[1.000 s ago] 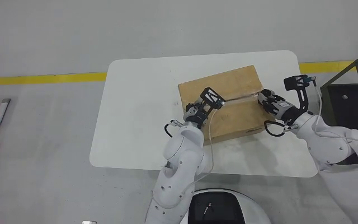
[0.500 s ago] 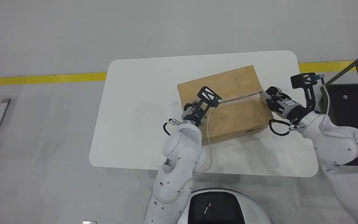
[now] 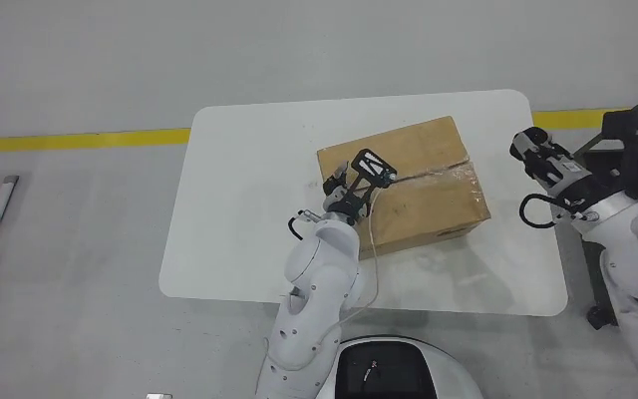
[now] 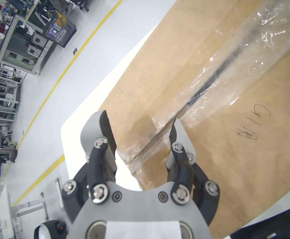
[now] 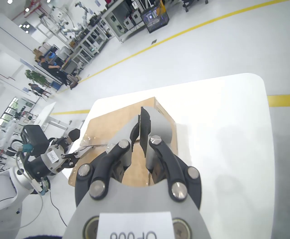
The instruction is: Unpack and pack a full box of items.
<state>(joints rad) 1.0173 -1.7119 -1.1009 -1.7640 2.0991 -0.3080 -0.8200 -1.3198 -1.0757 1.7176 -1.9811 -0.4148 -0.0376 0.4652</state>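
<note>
Box point(image 3: 419, 165) seam sits between wide left fingers point(image 4: 104, 132) (right fingers point(image 5: 145, 129) closed, well away).

Overhead plus 2 close wrist cameras, box point(image 3: 419, 150) shared

This is a robotics lab in a large industrial hall. The pale glossy floor point(image 3: 100, 60) carries a yellow line point(image 3: 95, 140), and far beyond the white table point(image 3: 249, 199) stand metal-framed workbenches point(image 5: 95, 36) crowded with equipment and a lit glass-sided computer case point(image 5: 155, 17).
</note>
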